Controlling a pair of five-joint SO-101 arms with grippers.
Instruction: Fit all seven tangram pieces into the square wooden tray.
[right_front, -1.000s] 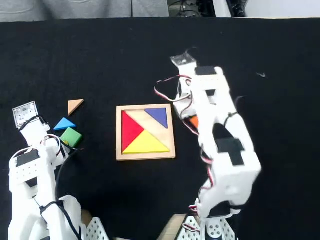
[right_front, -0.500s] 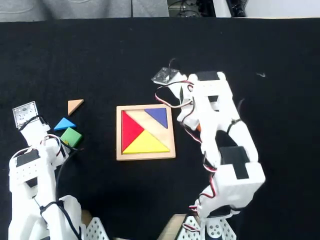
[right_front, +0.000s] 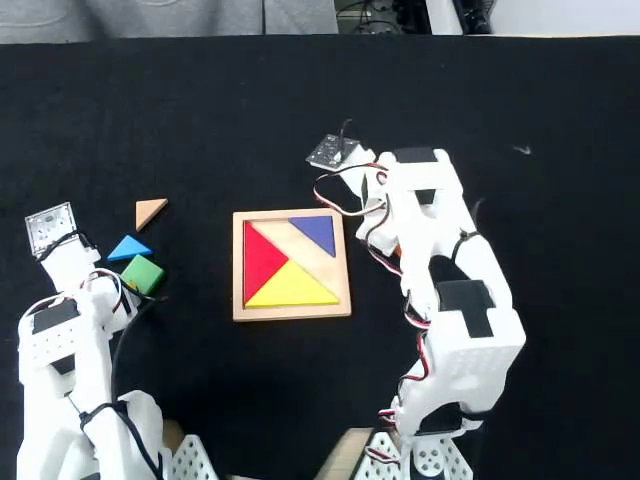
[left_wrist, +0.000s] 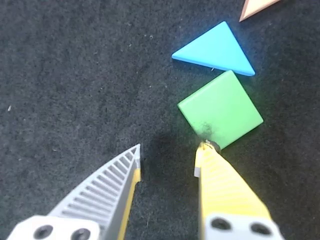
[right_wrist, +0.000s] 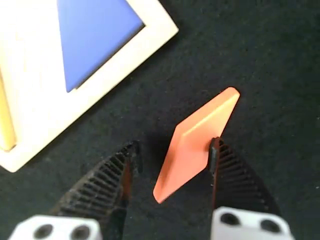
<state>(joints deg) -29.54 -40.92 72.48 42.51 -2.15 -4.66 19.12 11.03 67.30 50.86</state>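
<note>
Over the last second the right arm (right_front: 430, 230) has been swung and settled just beside the tray's (right_front: 291, 313) right edge. The left arm and the tray's contents are unchanged. The right claw (right_wrist: 173, 147) is spread open around the orange parallelogram (right_wrist: 195, 140), which lies on the black cloth near the tray's corner and is touched by one finger only, not yet clamped. A grasp is judged to be next. The left claw (left_wrist: 171, 150) is released, one tip at the green square's (left_wrist: 220, 110) edge. Seven pieces are counted. Three are seated in the tray: red triangle (right_front: 260, 258), yellow triangle (right_front: 292, 288), dark blue triangle (right_front: 316, 232). Four are outside: parallelogram, green square, light blue triangle (left_wrist: 215, 50), tan triangle (left_wrist: 257, 6).
</note>
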